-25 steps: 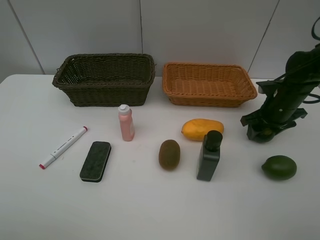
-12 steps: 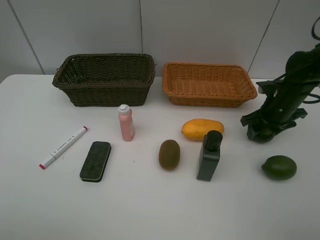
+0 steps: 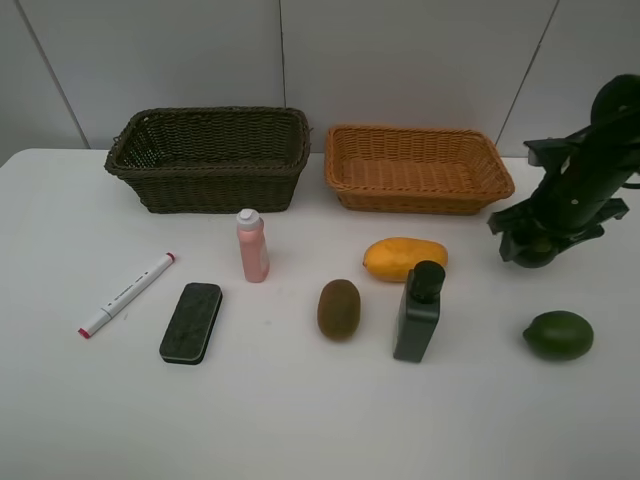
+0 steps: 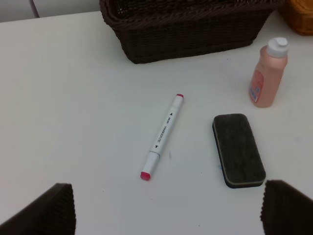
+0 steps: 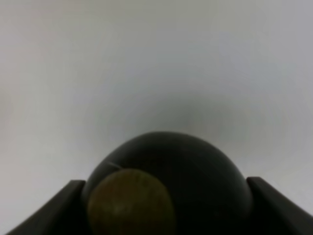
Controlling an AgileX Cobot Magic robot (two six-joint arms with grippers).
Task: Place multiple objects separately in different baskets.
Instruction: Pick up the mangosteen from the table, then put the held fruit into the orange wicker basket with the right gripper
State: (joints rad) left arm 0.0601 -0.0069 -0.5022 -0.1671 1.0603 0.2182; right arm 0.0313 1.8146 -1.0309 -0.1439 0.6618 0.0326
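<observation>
White tabletop fills most of the high view, matte and bare between the items, with a pale grey panelled wall behind it, split by thin dark seams. At the upper left of the table stands the dark olive-brown basket, and just beside it, toward the upper right, the shallower orange-tan basket; neither shows anything inside.

Below them the items lie well apart. The white marker is at left, and the black eraser is near it. The pink bottle stands upright. The brown kiwi is at centre, with the yellow mango close to the dark green bottle. The green lime is at lower right.

The marker's barrel carries small dark print, and the pink bottle has a bluish label patch. Both are too small to read.

At the right edge, the right gripper is clamped on the dark mangosteen, which sits between its fingers above the white surface.

The left gripper hangs over the marker and eraser. Its fingers are spread wide in the lower corners of the wrist view, with nothing between them.
</observation>
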